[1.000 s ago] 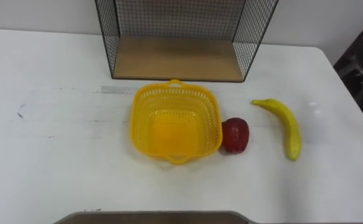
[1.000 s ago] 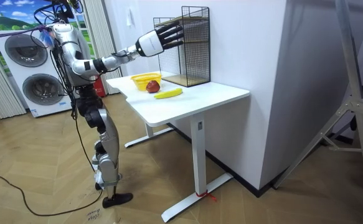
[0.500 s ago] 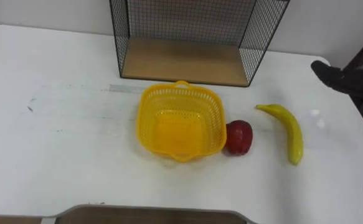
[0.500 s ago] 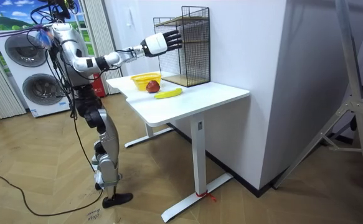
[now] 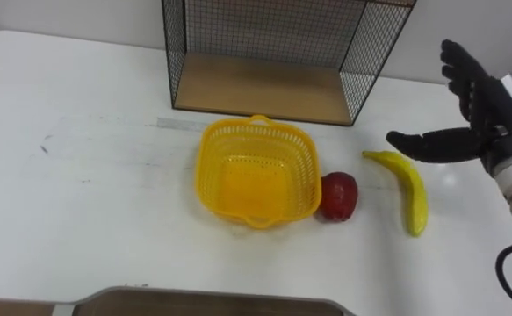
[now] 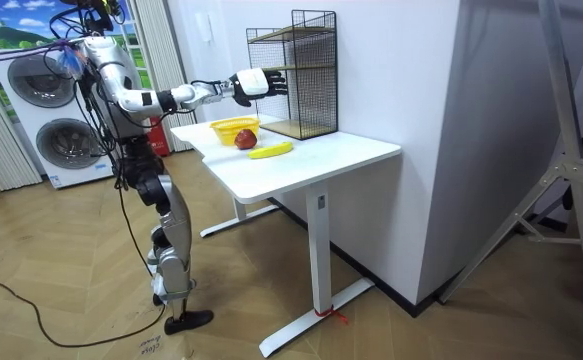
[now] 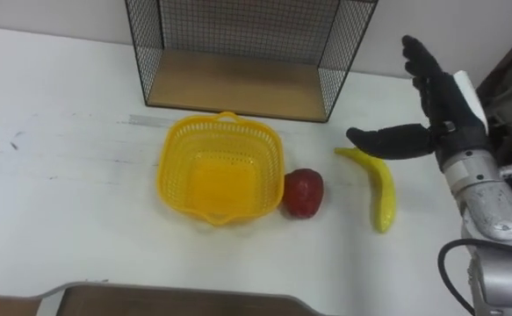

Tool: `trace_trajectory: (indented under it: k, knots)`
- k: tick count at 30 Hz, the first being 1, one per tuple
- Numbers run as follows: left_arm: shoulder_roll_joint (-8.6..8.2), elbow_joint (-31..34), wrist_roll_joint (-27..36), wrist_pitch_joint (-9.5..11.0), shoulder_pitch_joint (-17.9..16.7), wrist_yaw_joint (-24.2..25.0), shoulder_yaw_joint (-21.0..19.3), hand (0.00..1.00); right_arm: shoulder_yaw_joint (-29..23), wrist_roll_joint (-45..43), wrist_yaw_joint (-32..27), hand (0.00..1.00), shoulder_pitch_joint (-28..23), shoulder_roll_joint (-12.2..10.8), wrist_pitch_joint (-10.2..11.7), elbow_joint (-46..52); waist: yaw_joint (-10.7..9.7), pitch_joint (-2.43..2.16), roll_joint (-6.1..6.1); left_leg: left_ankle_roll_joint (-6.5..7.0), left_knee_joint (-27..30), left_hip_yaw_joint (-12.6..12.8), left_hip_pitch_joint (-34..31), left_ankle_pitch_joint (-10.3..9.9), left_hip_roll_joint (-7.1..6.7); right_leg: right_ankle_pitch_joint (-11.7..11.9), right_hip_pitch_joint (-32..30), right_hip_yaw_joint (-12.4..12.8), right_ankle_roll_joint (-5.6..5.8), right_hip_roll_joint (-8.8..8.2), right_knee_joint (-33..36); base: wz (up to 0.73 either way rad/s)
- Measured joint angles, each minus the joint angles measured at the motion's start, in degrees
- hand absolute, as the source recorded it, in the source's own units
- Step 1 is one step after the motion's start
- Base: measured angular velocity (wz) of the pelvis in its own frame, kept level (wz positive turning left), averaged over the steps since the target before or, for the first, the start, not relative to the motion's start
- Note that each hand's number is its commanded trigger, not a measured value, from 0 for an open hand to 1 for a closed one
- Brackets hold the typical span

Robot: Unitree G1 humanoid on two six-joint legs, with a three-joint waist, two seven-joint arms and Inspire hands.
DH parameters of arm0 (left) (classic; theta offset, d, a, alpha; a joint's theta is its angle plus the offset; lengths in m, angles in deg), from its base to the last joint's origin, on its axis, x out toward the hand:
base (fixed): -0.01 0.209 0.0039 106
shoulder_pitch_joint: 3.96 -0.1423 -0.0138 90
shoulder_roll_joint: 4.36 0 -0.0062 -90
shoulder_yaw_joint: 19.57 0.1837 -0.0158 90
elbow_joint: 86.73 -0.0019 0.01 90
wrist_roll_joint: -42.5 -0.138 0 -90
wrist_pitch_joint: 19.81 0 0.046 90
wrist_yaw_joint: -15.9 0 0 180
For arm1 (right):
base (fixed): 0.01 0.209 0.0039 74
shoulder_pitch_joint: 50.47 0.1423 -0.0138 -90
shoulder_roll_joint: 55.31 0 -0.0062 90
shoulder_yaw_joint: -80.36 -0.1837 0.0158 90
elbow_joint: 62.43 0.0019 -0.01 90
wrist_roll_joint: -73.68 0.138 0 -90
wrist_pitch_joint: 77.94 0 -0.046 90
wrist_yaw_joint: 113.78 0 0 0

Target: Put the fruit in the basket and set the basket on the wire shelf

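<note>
My right hand (image 5: 477,110) hangs above the white table (image 5: 89,202), its black fingers spread straight and its thumb over the stem end of the curved yellow banana (image 5: 411,193). The dark red apple (image 5: 337,195) touches the yellow plastic mesh basket (image 5: 216,145), which sits in front of the black wire shelf (image 5: 256,88)

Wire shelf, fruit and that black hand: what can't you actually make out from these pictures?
wire shelf: its top is cut off by the upper edge of both eye views.
right hand: open; its forearm runs off the left eye view's right edge.
red fruit: its left edge is hidden behind the basket rim.
</note>
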Motion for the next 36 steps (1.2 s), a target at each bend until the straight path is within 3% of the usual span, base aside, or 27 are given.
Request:
trace_trajectory:
  k: [6, 11, 14, 17, 19, 25, 33, 36]
  knots:
    - [0.08, 0.0, 0.0, 0.0, 0.0, 0.5, 0.4, 0.0, 0.3, -2.5, 3.2, 0.0, -0.7, 0.0, 0.0, -0.1, 0.1, 0.15, -0.41, 0.0, 0.0, 0.0, 0.0, 0.0, 0.0, 0.0, -0.1, 0.2, 0.0, 0.03, 0.0, 0.0]
    - [0.64, 0.0, 0.0, 0.0, 0.3, 1.0, 1.1, 0.0, 3.4, -4.8, 5.8, 0.0, -1.9, 0.0, -0.1, -0.1, 0.2, -0.03, -0.73, -0.04, 0.0, 0.1, 0.1, 0.0, 0.09, 0.0, 0.0, 0.3, -0.07, 0.1, 0.0, 0.0]
    - [0.96, 0.0, 0.1, 0.0, 0.3, 1.0, 3.3, 0.0, 5.9, -4.8, 6.7, 0.0, -3.1, 0.0, -0.1, -0.9, 0.4, 0.12, -0.5, -0.04, 0.2, 0.0, 0.2, 0.0, 0.03, 0.1, 0.3, 0.1, -0.07, 0.02, -0.1, 0.01]
    - [1.09, 0.0, 0.2, 0.0, 1.1, 1.0, 5.5, 0.0, 7.7, -4.9, 6.8, 0.0, -3.7, 0.0, -0.3, -2.6, 0.3, 0.15, 0.23, -0.01, 0.7, -0.1, 0.2, -0.3, 0.05, 0.1, 0.7, 0.0, -0.02, 0.02, -0.2, 0.04]
    - [1.23, 0.0, 0.2, 0.0, 1.2, 1.0, 6.5, 0.0, 8.3, -5.5, 6.9, 0.0, -4.3, 0.0, -0.5, -2.6, 0.2, -0.12, 1.08, 0.0, 0.7, -0.2, 0.2, -0.3, 0.05, 0.2, 0.7, 0.0, -0.05, 0.02, -0.1, 0.0]
    - [1.25, -0.1, 0.3, 0.0, 1.1, 1.2, 6.6, 0.0, 8.3, -5.8, 7.8, 0.0, -4.5, 0.0, -0.5, -2.6, 0.1, -0.34, 2.21, -0.02, 0.8, 0.0, 0.3, -0.3, 0.09, 0.2, 0.7, 0.2, -0.14, 0.08, -0.1, 0.0]
    - [1.54, -0.1, 2.5, 0.0, 1.2, 1.2, 6.9, 0.0, 9.7, -6.8, 8.9, 0.0, -6.3, -0.2, -1.2, -2.7, 0.4, -0.03, 0.77, -0.01, 0.9, 0.0, 0.4, -0.3, 0.0, 0.2, 0.8, 0.3, -0.12, 0.1, -0.2, 0.0]
    - [1.62, -0.1, 2.5, 0.0, 1.2, 1.2, 7.9, 0.0, 11.2, -6.8, 8.9, 0.0, -7.0, -0.2, -1.3, -2.7, 0.4, -0.12, 0.49, -0.01, 0.9, 0.0, 0.5, -0.3, 0.0, 0.2, 0.9, 0.4, -0.12, 0.11, -0.2, 0.0]
